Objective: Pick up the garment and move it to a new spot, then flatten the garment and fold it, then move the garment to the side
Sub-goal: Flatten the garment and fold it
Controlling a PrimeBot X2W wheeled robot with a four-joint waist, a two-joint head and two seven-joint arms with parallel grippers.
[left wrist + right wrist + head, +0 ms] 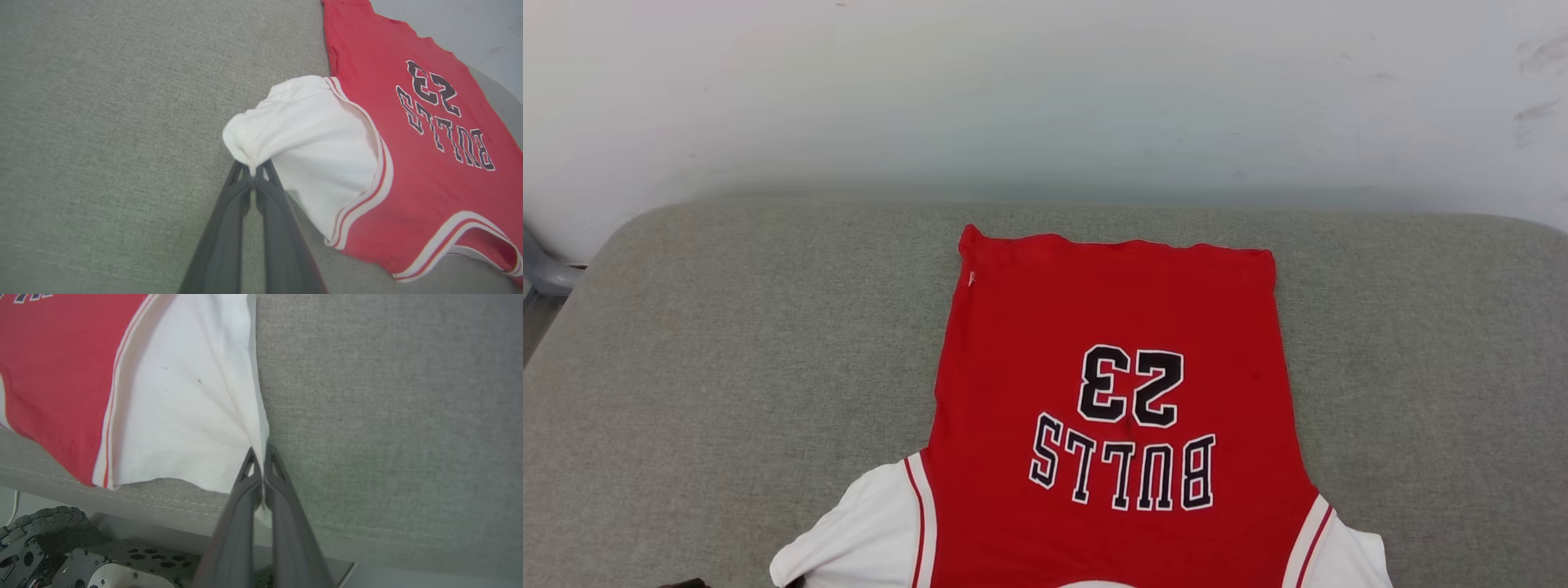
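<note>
1. The left gripper [254, 173] is seen closed. A bunched edge of the left white sleeve [310, 139] is pinched between its two dark fingers, and the cloth is puckered at the tips.
2. The right gripper [260, 455] is likewise clamped tight. The edge of the right white sleeve [184, 408] is caught between its fingers, and creases are fanned out from the grip.
3. The garment [1111, 327] is laid flat on the cushion, lettering face up, slightly right of centre. Its long axis is run from the near edge to the far one. The hem is pointed at the wall and the collar at the robot, so "BULLS 23" is read upside down in the head view.
4. The surface is a grey woven cushion [727, 343], stitched along its near edge. A pale wall [1045, 90] is seen behind it. Part of the robot's base [81, 567] is seen below the cushion's edge.
</note>
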